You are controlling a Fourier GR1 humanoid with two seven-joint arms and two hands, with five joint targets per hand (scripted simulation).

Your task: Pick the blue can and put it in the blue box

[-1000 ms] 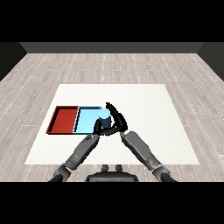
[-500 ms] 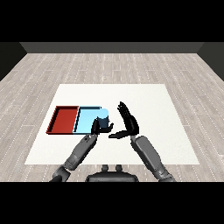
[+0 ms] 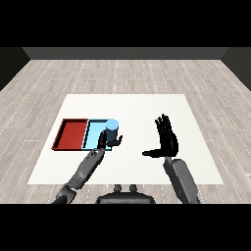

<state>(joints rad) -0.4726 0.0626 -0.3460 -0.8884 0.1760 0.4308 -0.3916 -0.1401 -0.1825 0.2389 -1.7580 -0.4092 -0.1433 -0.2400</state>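
The blue can (image 3: 112,130) stands upright at the right end of the light blue tray (image 3: 94,135), beside the red tray (image 3: 71,134). The left hand (image 3: 107,141) curls its fingers round it. The right hand (image 3: 166,138) is well apart, fingers straight and spread, holding nothing. The counter (image 3: 142,110) is white; the floor (image 3: 127,76) is grey wood.

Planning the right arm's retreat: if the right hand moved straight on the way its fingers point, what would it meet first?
Nothing, as far as the view shows: the right hand points up and away over bare table. The can and trays lie off to its left.
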